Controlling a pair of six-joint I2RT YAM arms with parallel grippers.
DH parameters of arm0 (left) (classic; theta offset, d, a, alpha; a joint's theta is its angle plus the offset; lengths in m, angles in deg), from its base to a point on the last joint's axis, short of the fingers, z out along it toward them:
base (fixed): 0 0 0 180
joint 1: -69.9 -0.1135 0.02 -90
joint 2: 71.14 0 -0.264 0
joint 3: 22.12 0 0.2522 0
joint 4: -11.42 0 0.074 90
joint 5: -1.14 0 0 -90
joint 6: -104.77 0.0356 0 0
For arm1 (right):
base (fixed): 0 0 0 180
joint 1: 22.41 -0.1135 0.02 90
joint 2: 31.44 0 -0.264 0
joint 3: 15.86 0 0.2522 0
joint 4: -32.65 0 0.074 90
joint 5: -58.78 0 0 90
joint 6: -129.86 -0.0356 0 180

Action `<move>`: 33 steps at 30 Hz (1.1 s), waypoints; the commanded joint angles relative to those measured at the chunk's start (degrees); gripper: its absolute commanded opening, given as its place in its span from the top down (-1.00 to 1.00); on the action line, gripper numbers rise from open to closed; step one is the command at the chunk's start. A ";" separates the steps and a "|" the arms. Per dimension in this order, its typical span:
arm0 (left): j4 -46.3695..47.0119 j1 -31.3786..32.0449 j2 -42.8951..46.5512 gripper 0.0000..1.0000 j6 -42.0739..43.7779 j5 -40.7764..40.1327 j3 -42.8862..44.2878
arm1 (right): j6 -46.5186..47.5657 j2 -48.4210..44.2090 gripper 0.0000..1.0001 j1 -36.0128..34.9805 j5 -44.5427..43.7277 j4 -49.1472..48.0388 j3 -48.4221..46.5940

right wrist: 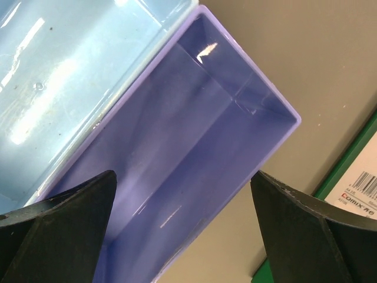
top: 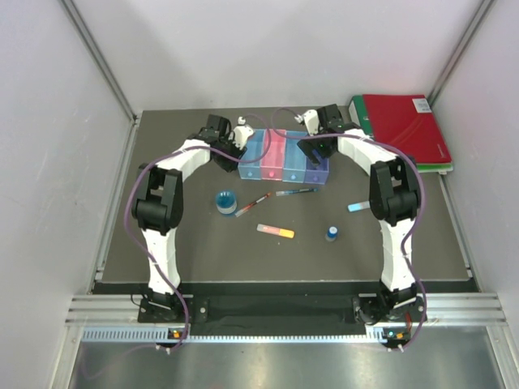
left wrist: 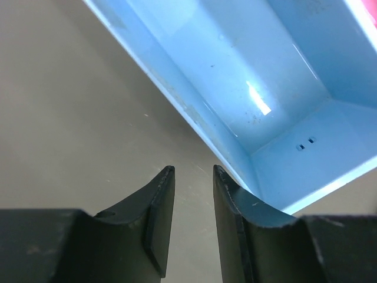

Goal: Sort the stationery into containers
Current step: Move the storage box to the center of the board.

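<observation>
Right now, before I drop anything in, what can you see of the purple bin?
The purple bin is a rectangular, open-topped tray of glossy, translucent-looking plastic with a thin rim. What shows of its inside is empty. It sits flat on the table at the right end of the bin row, one long wall against a light blue bin. The right gripper hangs over it, jaws wide apart, apparently not touching.

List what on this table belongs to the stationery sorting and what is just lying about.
For the job: row of four bins, round blue jar, red pen, dark pen, pink-orange bar, light blue bar, blue-capped bottle.
Lying about: red binder, green binder beneath it.
</observation>
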 commanded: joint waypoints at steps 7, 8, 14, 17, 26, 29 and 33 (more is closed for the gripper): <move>-4.92 2.69 4.12 0.26 -1.85 8.58 -0.34 | -0.08 0.08 -0.94 -4.35 3.50 -3.78 -0.49; -4.83 2.77 4.30 0.26 -1.85 8.15 -0.43 | 0.00 -0.18 -0.94 -4.35 3.50 -3.78 -0.31; 0.26 2.34 4.30 0.25 -3.07 0.60 -1.92 | 0.09 -1.32 -0.95 -4.62 3.15 -4.58 1.36; 2.73 0.93 3.86 0.23 -5.09 -2.39 -1.57 | 0.27 -2.29 -0.95 -4.61 2.80 -4.66 1.89; 3.08 -1.53 4.47 0.21 -5.10 -5.57 1.15 | 0.27 -8.78 -0.96 -4.53 1.48 -3.96 3.82; 1.77 -1.53 5.53 0.21 -4.31 -6.00 0.98 | -0.17 -11.68 -0.96 -4.53 1.39 -2.30 4.35; -1.74 -1.53 6.93 0.21 -3.60 -6.27 1.33 | 0.97 -14.51 -0.97 -4.53 -1.76 -1.24 5.49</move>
